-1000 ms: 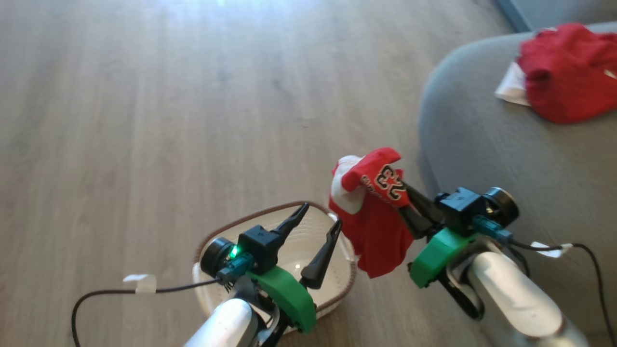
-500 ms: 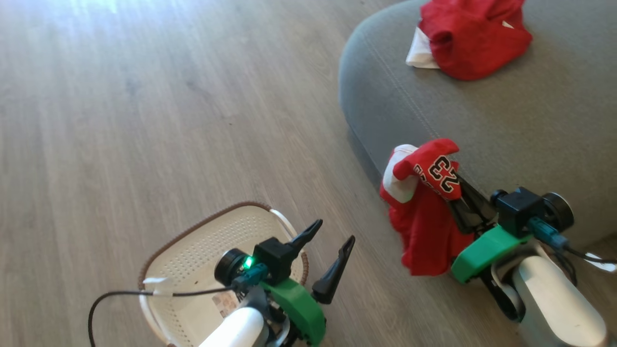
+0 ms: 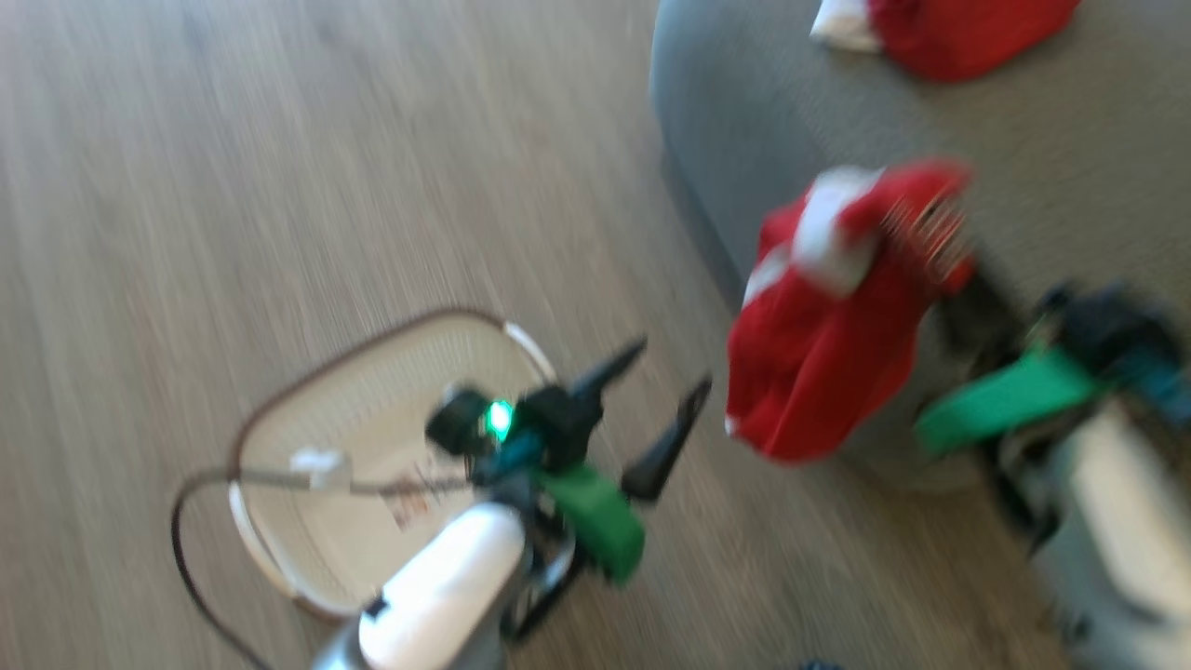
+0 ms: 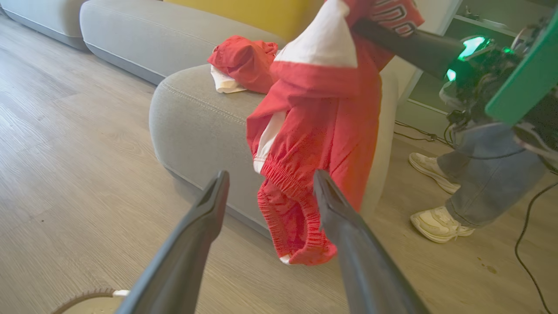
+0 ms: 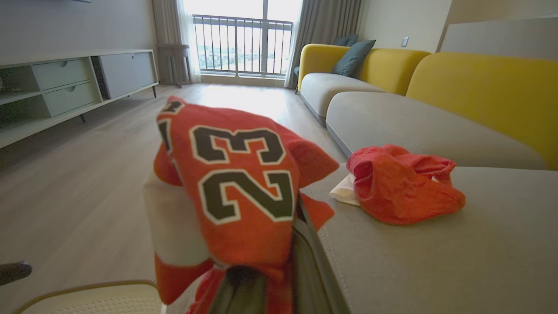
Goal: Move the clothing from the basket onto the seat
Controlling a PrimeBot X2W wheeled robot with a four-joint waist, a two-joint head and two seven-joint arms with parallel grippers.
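Reaches forward and low with the left gripper [image 3: 670, 365], pale forearm slanting up from the bottom edge of the head view (all of it smeared by blur). Holds those jaws spread wide, gripping nothing, fingertips just past the right end of the basket [image 3: 316, 409]. Rests the basket on the pale wood-look floor [image 3: 233, 140]. To the right, holds the right gripper [image 5: 274, 235] higher, jaws pinched tight on a red garment [image 3: 819, 354]: white trim and a dark "23" draped over the fingertips, an elastic waistband dangling below. Hangs that garment in the air before the rounded corner of the seat [image 3: 1023, 167]; cannot tell whether cloth and grey upholstery touch. Faces, further right and back, a crumpled red bundle [image 3: 949, 28] lying on top of the seat, a white scrap at its left edge.

Looks, through the right wrist view, past a grey-green sideboard [image 5: 65, 83] along the left wall, then a balcony window [image 5: 242, 39] with railings and curtains, then yellow-backed sofa sections [image 5: 479, 87] with a teal cushion [image 5: 351, 56]. Catches, in the left wrist view beyond the seat, a person's jeans [image 4: 488, 174] and pale shoes [image 4: 440, 224].
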